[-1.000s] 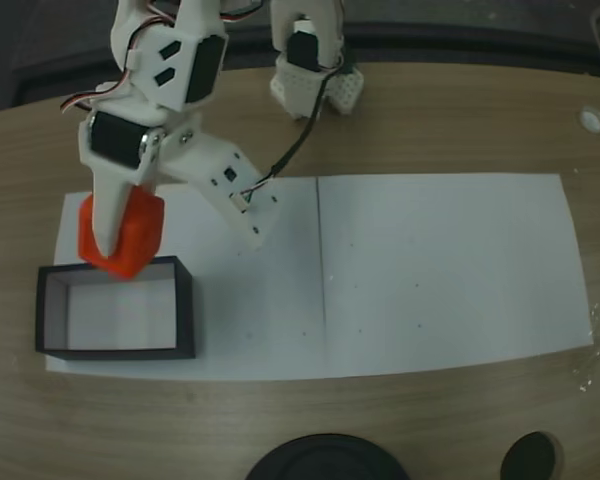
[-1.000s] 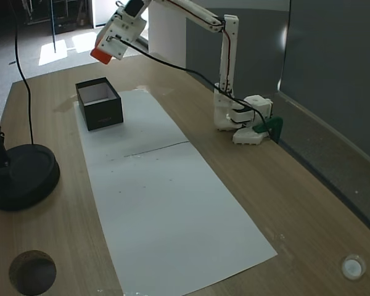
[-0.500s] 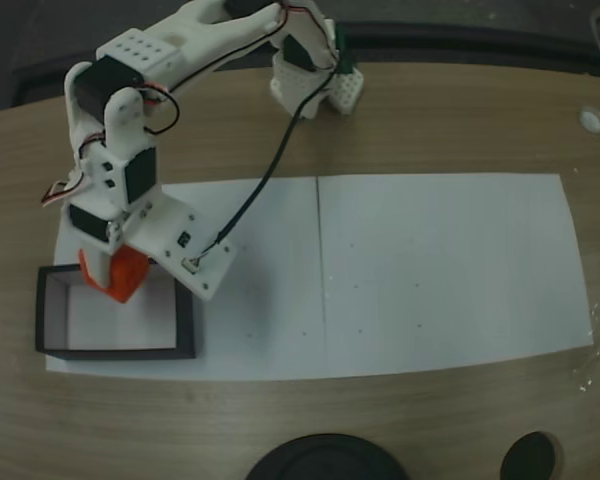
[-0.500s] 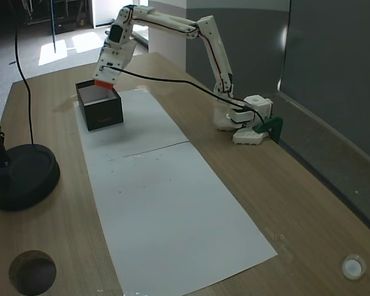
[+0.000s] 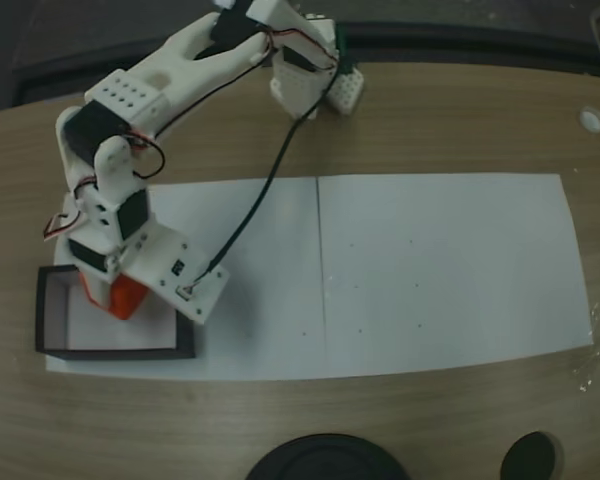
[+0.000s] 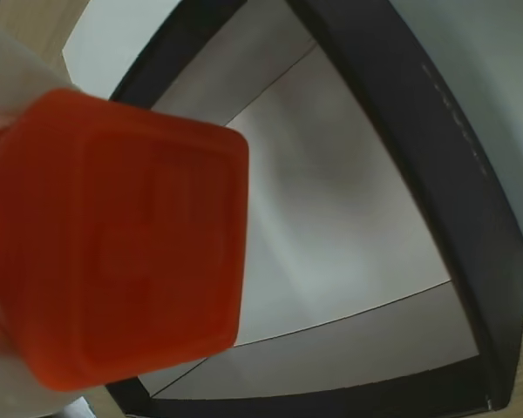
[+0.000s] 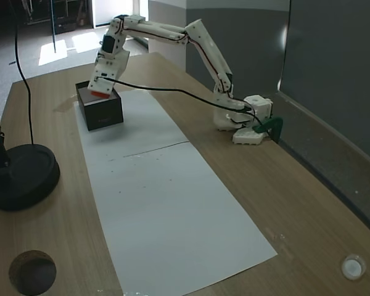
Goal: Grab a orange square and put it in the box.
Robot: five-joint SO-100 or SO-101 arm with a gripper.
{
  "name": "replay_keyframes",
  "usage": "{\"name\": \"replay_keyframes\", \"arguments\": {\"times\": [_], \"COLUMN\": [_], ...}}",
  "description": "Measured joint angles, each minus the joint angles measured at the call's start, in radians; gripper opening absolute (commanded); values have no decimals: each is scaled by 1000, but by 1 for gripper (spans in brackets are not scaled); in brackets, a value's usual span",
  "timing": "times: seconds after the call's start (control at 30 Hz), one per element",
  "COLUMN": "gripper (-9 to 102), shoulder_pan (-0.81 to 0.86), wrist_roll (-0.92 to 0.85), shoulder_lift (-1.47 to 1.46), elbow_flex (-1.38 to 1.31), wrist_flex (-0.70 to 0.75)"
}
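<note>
The orange square (image 5: 128, 296) is held in my gripper (image 5: 115, 298), which is shut on it and reaches down into the box (image 5: 50, 345). The box is a shallow black-walled tray with a pale inside, lying at the left end of the white paper. In the wrist view the orange square (image 6: 122, 235) looms large at the left, just above the pale floor of the box (image 6: 453, 200). From the side, in a fixed view, the orange square (image 7: 99, 94) sits at the level of the rim of the box (image 7: 105, 114), under my gripper (image 7: 98, 92).
A long white paper sheet (image 5: 430, 270) covers the wooden table. The arm's base (image 5: 310, 85) stands at the back edge. A black round lamp base (image 7: 18, 176) sits near the box's side of the table, and a round hole (image 7: 32, 271) is cut in the tabletop.
The arm has swung down from above the box's far wall and lowered the orange square into the box. The gripper has stayed shut on it throughout.
</note>
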Motion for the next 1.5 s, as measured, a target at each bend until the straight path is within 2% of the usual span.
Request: {"name": "replay_keyframes", "arguments": {"times": [0.17, 0.27, 0.4, 0.63, 0.77, 0.87, 1.03, 1.3, 1.5], "gripper": [34, 38, 30, 0, 0, 0, 0, 0, 0], "shoulder_pan": [0, 0, 18, 0, -64, -156, -310, -684, -716], "wrist_roll": [0, 0, 0, 57, 95, 109, 140, 141, 141], "shoulder_lift": [-46, -57, -57, 12, 164, 321, 653, 1212, 1595], "elbow_flex": [-35, -38, -38, -152, -241, -250, -97, 390, 781], "wrist_flex": [0, 0, 6, 152, 267, 291, 295, 295, 201]}}
